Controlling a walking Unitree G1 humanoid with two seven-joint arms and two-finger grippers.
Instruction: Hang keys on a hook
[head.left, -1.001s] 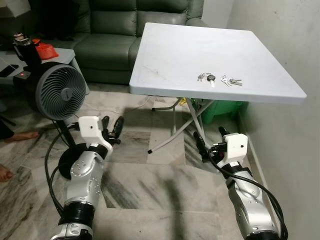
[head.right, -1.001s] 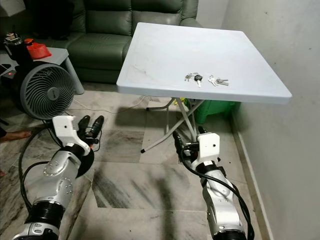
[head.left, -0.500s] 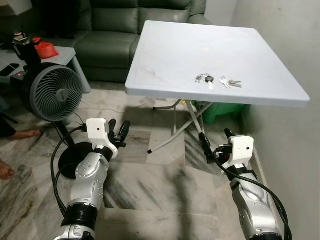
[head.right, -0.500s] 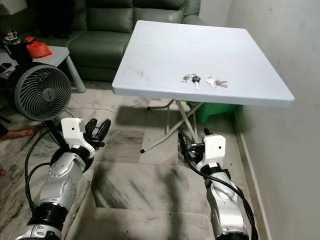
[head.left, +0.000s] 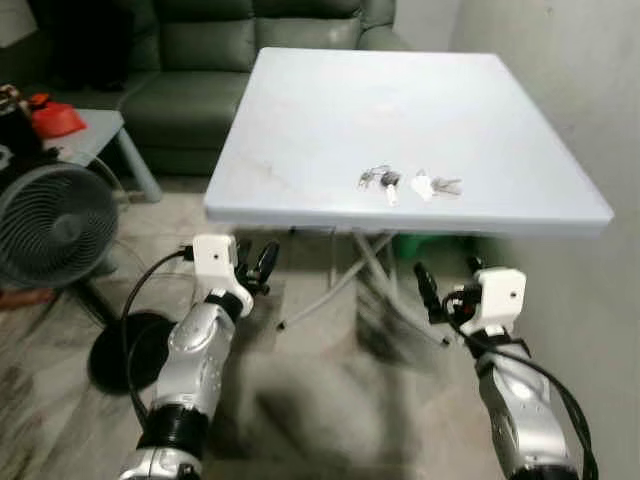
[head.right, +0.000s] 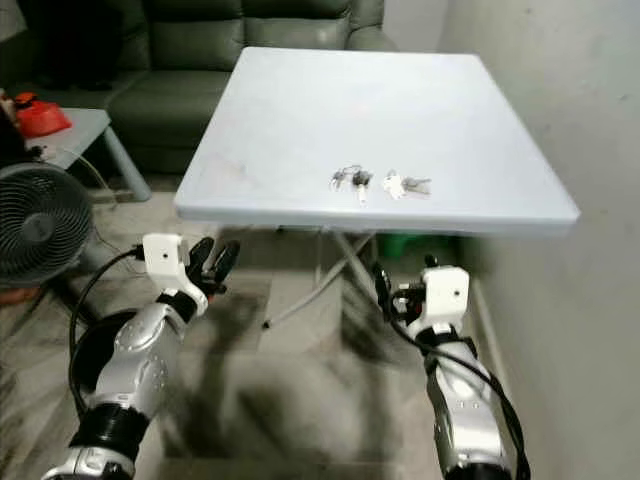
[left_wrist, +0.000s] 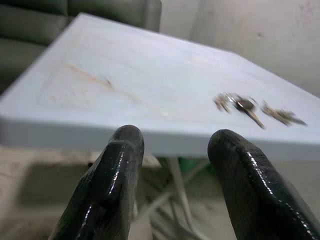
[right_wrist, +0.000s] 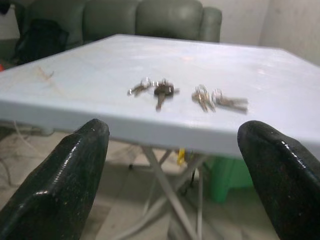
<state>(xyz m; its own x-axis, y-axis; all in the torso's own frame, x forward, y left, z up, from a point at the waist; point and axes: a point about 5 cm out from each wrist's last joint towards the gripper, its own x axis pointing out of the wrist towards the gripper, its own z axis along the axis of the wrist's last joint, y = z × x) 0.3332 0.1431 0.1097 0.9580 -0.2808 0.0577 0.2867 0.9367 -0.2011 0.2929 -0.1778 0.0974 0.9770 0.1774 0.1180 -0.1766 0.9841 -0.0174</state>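
From the left eye view I see two bunches of keys on the white folding counter (head.left: 300, 110): a black-headed key bunch (head.left: 381, 181) and, just beside it toward the wall, a silver key bunch (head.left: 433, 185), both near the front edge. My left pincer (head.left: 257, 266) and right pincer (head.left: 446, 287) hang below the counter edge, both released and carrying nothing. A standing fan (head.left: 45, 225) sits off to my left, a green sofa (head.left: 250, 45) behind.

The right eye view shows the same layout; I can make out no hook here.

In the left wrist view, the fingers (left_wrist: 112, 185) are spread, looking across the counter top toward the keys.

In the right wrist view, the fingers (right_wrist: 75, 170) stand wide apart, both bunches ahead between them. I judge the keys light, hard, loose and apt to slide on that smooth top; I'd pinch the ring or the thick black head.
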